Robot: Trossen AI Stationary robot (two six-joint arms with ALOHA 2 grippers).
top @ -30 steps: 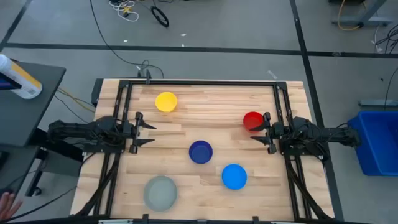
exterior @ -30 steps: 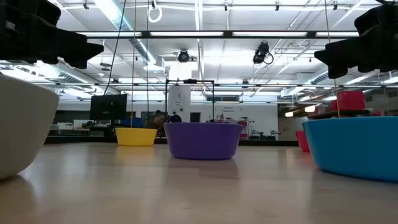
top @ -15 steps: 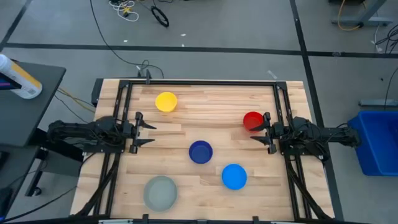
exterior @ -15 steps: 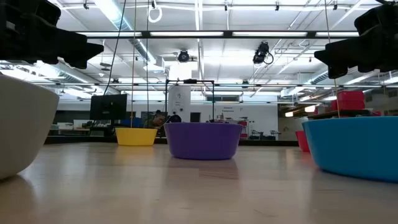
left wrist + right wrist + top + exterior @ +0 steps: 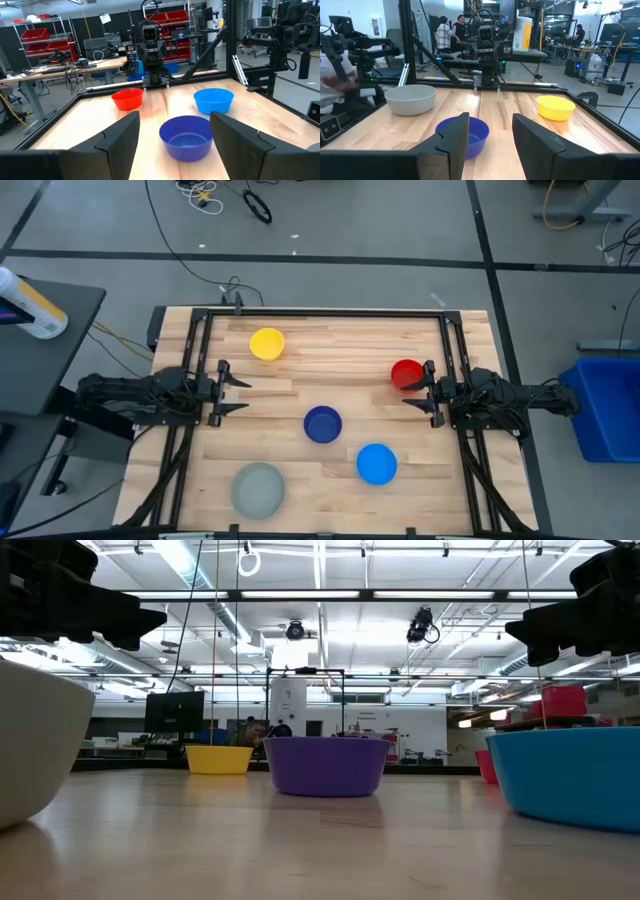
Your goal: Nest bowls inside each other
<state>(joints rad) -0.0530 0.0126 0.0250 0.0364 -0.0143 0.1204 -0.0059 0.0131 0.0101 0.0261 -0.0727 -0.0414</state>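
In the low view, the grey bowl [image 5: 30, 745] is running off the picture's left edge and the light blue bowl [image 5: 570, 775] off its right edge, so only part of each is showing. The red bowl [image 5: 486, 766] is sitting mostly behind the light blue one, with just a sliver peeking out. Both arms are being cropped by the top corners there. In the right wrist view, the right tool's near finger [image 5: 454, 140] is covering part of the dark blue bowl [image 5: 475, 132], and people in the room behind are clearly visible.

Five bowls [image 5: 322, 424] lie apart on the table [image 5: 330, 345], none nested.
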